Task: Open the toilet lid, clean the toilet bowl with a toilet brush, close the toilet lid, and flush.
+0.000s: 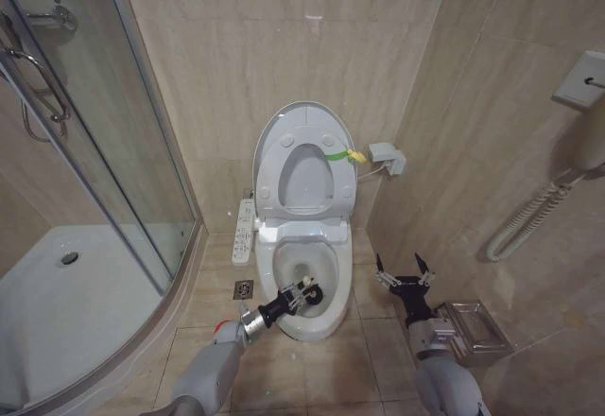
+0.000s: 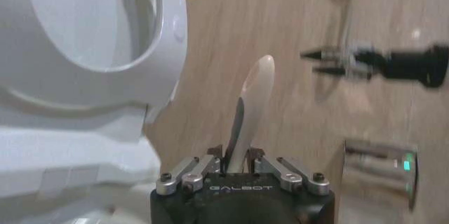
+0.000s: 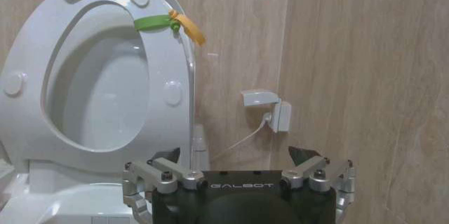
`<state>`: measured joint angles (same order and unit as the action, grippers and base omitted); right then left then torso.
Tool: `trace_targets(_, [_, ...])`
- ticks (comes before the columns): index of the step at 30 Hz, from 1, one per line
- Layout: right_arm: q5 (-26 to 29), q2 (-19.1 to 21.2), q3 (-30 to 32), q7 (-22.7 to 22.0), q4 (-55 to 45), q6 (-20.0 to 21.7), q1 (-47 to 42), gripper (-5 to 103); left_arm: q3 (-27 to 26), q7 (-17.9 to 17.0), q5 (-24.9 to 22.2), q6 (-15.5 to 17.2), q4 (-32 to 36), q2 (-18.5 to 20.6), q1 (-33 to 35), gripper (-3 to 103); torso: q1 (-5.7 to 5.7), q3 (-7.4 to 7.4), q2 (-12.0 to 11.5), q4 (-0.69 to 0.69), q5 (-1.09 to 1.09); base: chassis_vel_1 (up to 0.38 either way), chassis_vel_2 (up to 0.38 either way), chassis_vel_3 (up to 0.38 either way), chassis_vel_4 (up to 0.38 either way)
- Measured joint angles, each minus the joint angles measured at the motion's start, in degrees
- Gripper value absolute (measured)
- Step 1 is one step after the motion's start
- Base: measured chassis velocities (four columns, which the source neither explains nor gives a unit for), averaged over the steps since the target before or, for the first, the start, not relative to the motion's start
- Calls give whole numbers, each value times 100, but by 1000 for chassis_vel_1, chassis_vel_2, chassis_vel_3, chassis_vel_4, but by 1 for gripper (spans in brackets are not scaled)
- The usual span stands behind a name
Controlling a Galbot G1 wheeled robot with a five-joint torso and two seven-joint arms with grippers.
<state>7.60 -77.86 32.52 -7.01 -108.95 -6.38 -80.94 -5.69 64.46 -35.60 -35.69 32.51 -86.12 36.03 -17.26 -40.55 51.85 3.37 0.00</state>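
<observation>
Left tool [image 1: 301,295], closed on the white handle of the toilet brush [image 2: 249,109], reaches over the front rim of the toilet bowl [image 1: 304,321]; the dark bristle head sits just inside the bowl's opening, near its front. In the left wrist view the handle rises straight out from between the fingers [image 2: 216,152], with the bowl's white body close beside it. Behind the bowl, the toilet lid [image 1: 274,142] stands raised against the wall together with the ring seat [image 1: 304,210], the yellow-green loop [image 1: 342,156] hanging at the lid's edge on the robot's right side. Right tool [image 1: 404,277], its jaws spread and empty, waits over the tiled floor [image 1: 293,378] beside the bowl, on the side away from the shower tray [image 1: 57,293]. A button panel [image 1: 244,230] lies along the bowl's other flank. The step in hand appears to be the scrubbing: lid already open, brush in the bowl. The next move calls for sweeping the head around the inner wall while keeping the handle clear of the rim; closing the lid and flushing remain undone.
</observation>
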Motion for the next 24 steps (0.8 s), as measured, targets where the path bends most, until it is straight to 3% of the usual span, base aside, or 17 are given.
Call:
trace_targets(5, [0, 0, 0, 0, 0, 0, 0, 100, -1, 19, -117, 105, 85, -66, 87, 21, 0, 1, 0, 0, 0, 0, 0, 0, 0])
trace_targets(15, [0, 0, 0, 0, 0, 0, 0, 100, -102, 46, 85, 89, -588, -105, 142, 24, 0, 1, 0, -2, 0, 0, 0, 0, 0])
trace_targets(24, [0, 0, -1, 0, 0, 0, 0, 100, 42, 85, -257, 364, 400, 21, 260, 27, 0, 0, 0, 0, -1, 0, 0, 0, 0])
